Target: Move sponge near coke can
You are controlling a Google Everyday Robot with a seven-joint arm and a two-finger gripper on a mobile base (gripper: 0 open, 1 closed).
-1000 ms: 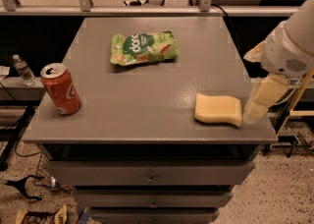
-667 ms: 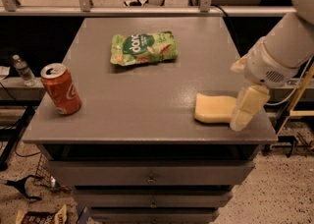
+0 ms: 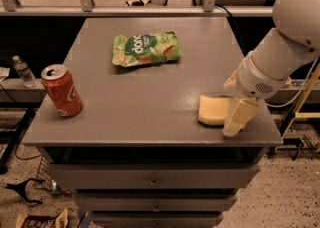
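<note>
The pale yellow sponge (image 3: 214, 110) lies flat near the front right corner of the grey table (image 3: 150, 87). The red coke can (image 3: 62, 91) stands upright near the front left edge, far from the sponge. My gripper (image 3: 234, 100) hangs from the white arm (image 3: 280, 47) at the sponge's right end. It is open, with one pale finger (image 3: 239, 117) in front of the sponge and the other (image 3: 231, 81) behind it. The sponge's right end is hidden by the gripper.
A green snack bag (image 3: 146, 48) lies at the back middle of the table. A small clear water bottle (image 3: 23, 70) stands on a lower ledge to the left. Drawers sit under the tabletop. A rail runs behind the table.
The arm has moved left and lowered, bringing the gripper from beside the table's right edge to straddle the sponge's right end. The sponge, can and bag have not moved.
</note>
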